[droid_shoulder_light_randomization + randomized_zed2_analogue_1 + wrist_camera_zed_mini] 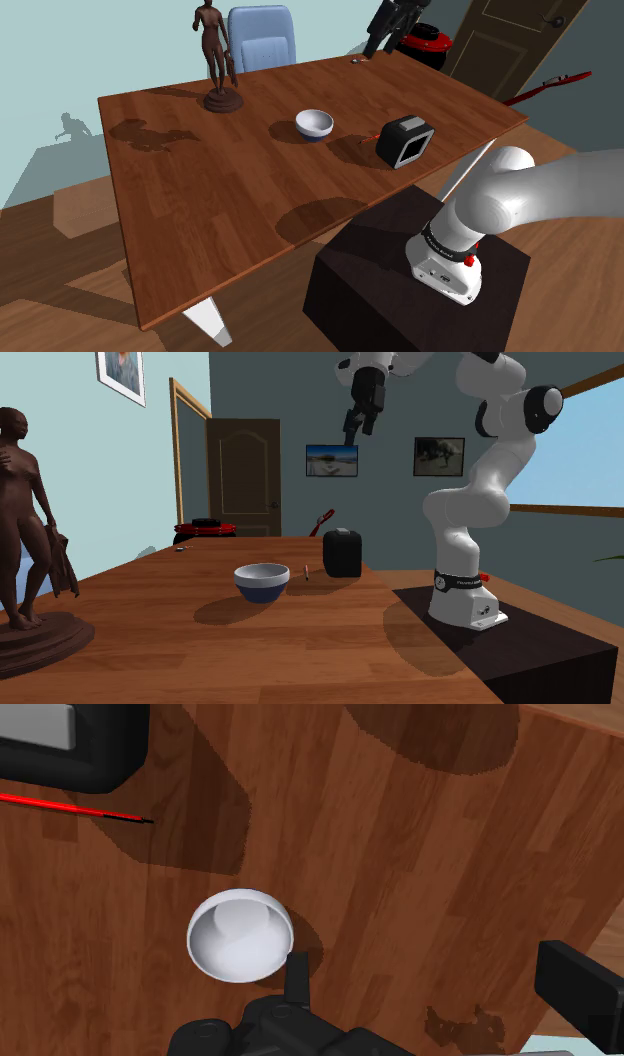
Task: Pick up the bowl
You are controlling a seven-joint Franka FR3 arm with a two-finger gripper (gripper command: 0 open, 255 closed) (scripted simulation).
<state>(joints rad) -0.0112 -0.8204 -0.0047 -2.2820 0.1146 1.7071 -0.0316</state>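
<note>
My claw (358, 420) hangs high above the bench (300, 652), fingers spread wide apart. The bowl (261, 580), white inside and blue outside, sits upright on the wood, near the black box (342, 552) but not touching it.

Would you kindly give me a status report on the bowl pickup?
Black gripper high above brown wooden table, fingers open. White round bowl, blue outside, upright, untouched. Black box nearby, apart.
</note>
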